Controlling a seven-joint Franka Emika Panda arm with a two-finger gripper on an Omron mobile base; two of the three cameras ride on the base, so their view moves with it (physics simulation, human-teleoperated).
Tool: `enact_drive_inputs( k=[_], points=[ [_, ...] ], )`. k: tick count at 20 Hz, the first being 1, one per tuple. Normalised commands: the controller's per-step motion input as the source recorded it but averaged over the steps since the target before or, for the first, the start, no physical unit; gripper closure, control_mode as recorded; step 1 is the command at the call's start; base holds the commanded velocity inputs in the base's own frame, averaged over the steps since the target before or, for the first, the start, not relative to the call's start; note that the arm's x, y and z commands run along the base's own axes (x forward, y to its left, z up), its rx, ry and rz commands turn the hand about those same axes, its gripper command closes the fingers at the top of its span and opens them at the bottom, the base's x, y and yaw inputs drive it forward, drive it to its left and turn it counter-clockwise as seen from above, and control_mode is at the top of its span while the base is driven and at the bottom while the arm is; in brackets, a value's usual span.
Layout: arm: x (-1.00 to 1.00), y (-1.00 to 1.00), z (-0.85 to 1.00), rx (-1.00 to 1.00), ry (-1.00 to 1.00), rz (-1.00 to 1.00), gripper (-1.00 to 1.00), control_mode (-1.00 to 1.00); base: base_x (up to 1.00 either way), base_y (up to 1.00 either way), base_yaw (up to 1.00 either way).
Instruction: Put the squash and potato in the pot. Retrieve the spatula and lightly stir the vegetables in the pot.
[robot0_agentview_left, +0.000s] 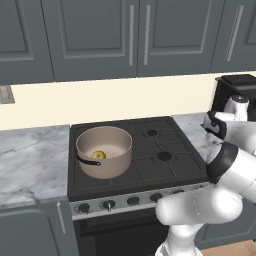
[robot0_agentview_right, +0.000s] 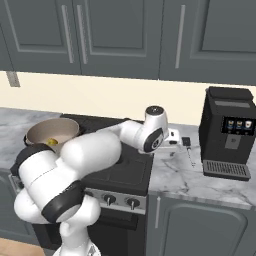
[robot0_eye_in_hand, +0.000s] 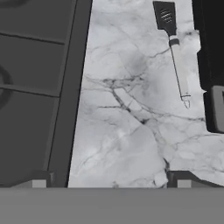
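Fingers (robot0_eye_in_hand: 107, 179) spread wide above marble counter (robot0_eye_in_hand: 127, 109), spatula (robot0_eye_in_hand: 175, 48) unmarked, no readable writing

Glossy white arm (robot0_agentview_right: 90, 155), fat rounded links, w/ dark grey-black bands at joints; lower left in right base view, lower right in left base view. Round white cap w/ dark disc on top of wrist link. Small dark square finger tips (robot0_eye_in_hand: 39, 180) at bottom of hand view. No cables or markings made out.
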Motion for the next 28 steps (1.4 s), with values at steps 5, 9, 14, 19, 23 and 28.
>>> enact_drive_inputs(
  k=[5,9,14,19,23,28],
  points=[
    [0.43,-0.19,-0.17,0.11,-0.02,-0.04,-1.0,-1.0,0.0,0.0,0.0],
    [0.42,-0.27,-0.07,0.03,0.0,-0.04,-1.0,-1.0,0.0,0.0,0.0],
    [0.31,-0.27,-0.12,0.0,-0.03,-0.04,-1.0,-1.0,0.0,0.0,0.0],
    [0.3,-0.31,-0.24,0.1,0.0,-0.05,-1.0,-1.0,0.0,0.0,0.0],
    [0.13,-0.28,-0.23,0.16,-0.04,0.0,-1.0,-1.0,0.0,0.0,0.0],
    [0.22,-0.26,-0.13,0.09,-0.08,0.0,-1.0,-1.0,0.0,0.0,0.0]
  ],
)
